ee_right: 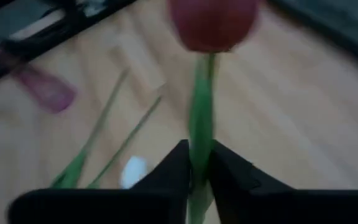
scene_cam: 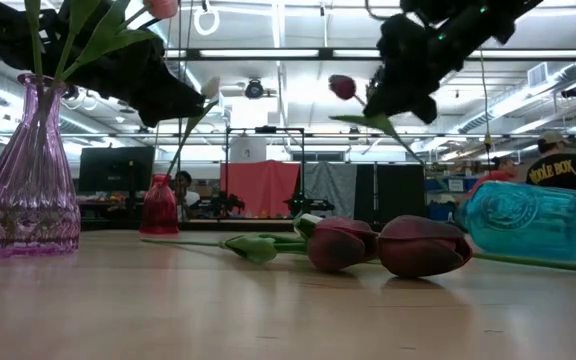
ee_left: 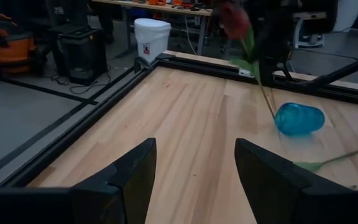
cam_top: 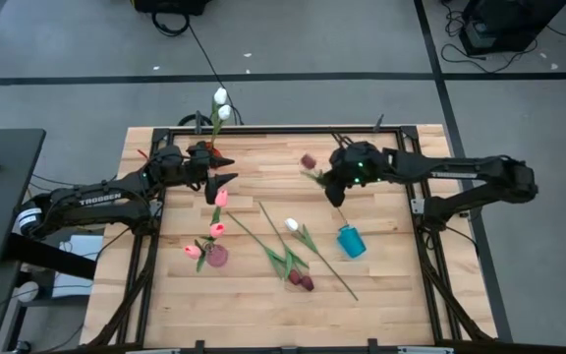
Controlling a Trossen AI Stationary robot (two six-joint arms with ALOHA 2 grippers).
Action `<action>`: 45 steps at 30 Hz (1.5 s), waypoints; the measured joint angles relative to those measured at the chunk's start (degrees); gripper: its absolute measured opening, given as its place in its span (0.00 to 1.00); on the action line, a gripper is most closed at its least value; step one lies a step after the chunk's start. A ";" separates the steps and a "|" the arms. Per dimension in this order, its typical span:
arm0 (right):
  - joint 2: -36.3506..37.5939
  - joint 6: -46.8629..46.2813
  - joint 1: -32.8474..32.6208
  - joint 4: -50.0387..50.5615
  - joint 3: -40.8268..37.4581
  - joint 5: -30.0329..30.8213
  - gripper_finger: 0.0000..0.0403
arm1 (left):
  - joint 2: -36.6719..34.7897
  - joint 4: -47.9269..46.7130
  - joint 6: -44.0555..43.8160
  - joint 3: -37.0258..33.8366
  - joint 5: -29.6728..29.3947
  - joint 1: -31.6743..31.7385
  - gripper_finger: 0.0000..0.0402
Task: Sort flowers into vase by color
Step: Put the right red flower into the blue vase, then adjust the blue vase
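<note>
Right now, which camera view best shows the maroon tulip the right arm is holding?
The low view: the maroon tulip hangs in the air with bud, stem and leaf visible under the right gripper. The right wrist view shows bud and stem between its jaws, blurred. The high view shows a small bud; the left wrist view crops it.
</note>
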State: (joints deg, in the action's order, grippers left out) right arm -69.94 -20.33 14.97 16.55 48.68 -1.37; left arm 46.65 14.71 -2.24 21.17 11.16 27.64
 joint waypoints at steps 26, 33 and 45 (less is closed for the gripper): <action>-8.36 -26.25 -17.71 35.39 6.02 -1.33 0.48 | 0.00 -2.39 0.89 0.02 -0.17 0.00 0.56; -15.42 -25.72 -13.72 41.55 5.99 -2.87 0.49 | 0.00 -2.89 1.96 0.02 -0.17 0.00 0.56; -19.11 -24.34 -9.16 46.88 6.02 -5.74 0.49 | 0.00 -2.89 3.50 0.02 -0.20 0.00 0.56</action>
State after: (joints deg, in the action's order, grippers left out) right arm -89.06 -44.67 5.81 63.43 54.70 -7.11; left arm 46.65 11.81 1.27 21.19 10.96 27.64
